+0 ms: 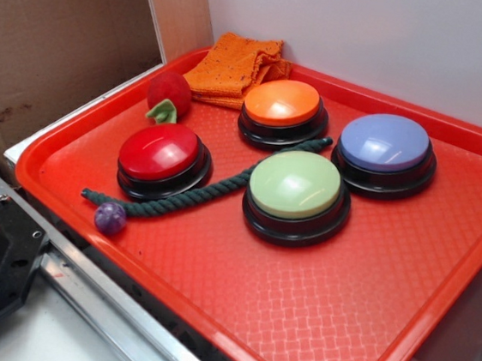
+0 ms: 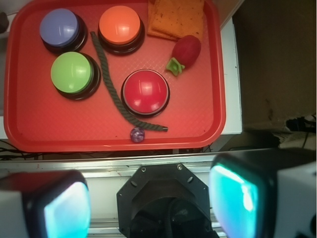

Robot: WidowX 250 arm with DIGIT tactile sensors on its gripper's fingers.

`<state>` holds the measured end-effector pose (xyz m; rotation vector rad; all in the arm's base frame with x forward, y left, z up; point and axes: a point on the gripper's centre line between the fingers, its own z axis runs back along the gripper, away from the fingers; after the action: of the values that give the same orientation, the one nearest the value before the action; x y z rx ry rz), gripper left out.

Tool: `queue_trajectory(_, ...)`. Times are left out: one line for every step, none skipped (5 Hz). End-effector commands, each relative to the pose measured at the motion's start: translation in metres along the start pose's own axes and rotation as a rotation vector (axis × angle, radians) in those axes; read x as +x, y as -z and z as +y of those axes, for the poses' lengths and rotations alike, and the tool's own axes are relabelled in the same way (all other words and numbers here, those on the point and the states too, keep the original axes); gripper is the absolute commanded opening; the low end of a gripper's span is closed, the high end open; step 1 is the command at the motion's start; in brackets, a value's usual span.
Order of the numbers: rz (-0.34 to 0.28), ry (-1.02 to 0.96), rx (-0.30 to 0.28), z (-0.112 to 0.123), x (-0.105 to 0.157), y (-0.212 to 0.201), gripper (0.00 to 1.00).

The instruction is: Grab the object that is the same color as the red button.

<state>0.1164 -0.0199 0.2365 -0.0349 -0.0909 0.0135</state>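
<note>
Four dome buttons are seen on a red tray (image 1: 209, 315) in the exterior view: the red button (image 1: 159, 152) at the left, an orange button (image 1: 282, 104) behind it, a green button (image 1: 295, 186) toward the middle and a purple button (image 1: 384, 144) at the right. The red plush fruit (image 1: 170, 93) is found near the tray's back left edge, just behind the red button and apart from it, with its green felt leaf (image 1: 162, 114) turned toward that button. An orange cloth (image 1: 235, 66) is folded in the back corner, just beside the fruit. A dark green rope (image 1: 196, 195) is laid from the orange button's base, between the red and green buttons, to the front left, where a small purple ball (image 1: 109, 217) is placed near its end. No part of the gripper is shown in this view.

In the wrist view the tray (image 2: 59, 134) is seen from above. The fruit (image 2: 187, 51) is placed near the right rim, above and right of the red button (image 2: 145, 91), below the cloth (image 2: 176, 17). The gripper (image 2: 148, 203) is seen at the bottom edge, outside the tray, its two fingers (image 2: 59, 208) held wide apart with nothing between them.
</note>
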Motion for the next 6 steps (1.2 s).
queue_trajectory(0.0,0.0,0.0,0.0,0.0,0.0,1.0)
queue_trajectory(0.004,-0.084,-0.02,0.007,0.017,0.015,1.0)
queue_trajectory(0.008,-0.182,-0.031,0.015,0.034,0.041,1.0)
queue_trajectory(-0.035,-0.365,0.041,0.027,0.05,0.068,1.0)
queue_trajectory(-0.104,-0.472,0.067,0.039,0.065,0.091,1.0)
queue_trajectory(-0.195,-0.577,0.099,0.049,0.08,0.114,1.0)
